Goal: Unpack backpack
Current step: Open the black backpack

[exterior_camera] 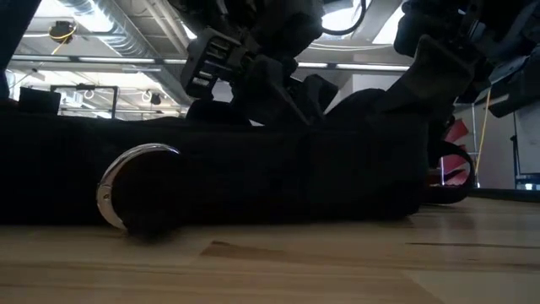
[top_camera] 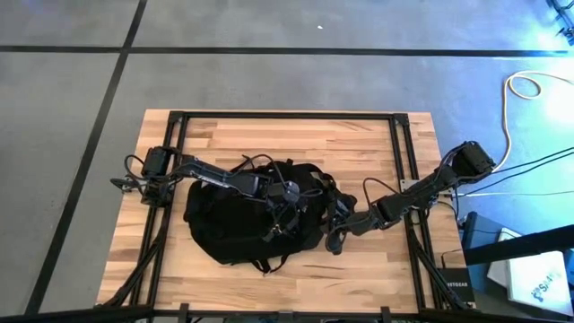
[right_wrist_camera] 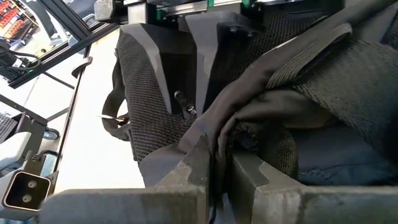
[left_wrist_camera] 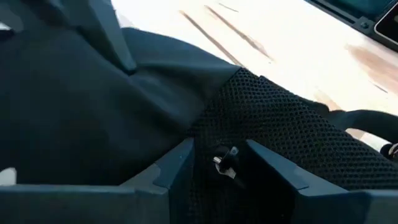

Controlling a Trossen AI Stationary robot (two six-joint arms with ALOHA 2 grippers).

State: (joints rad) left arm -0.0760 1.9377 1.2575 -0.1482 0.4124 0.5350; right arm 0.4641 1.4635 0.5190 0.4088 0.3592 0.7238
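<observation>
Backpack (top_camera: 242,220) lying mid-frame on table (top_camera: 359,144), high view. Left wrist view: left gripper (left_wrist_camera: 217,163) fingers spread around zipper pull (left_wrist_camera: 224,163). Right wrist view: right gripper (right_wrist_camera: 219,163) pinching fabric fold. Risk: pull slipping free.

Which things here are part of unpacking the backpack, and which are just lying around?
Part of the job:
- backpack, lying on the table
- zipper pull, between the open left gripper fingers
- left gripper, over the backpack's top
- right gripper, pinching a fold of backpack fabric at its right side

Just lying about:
- table
- white cable on the floor
</observation>
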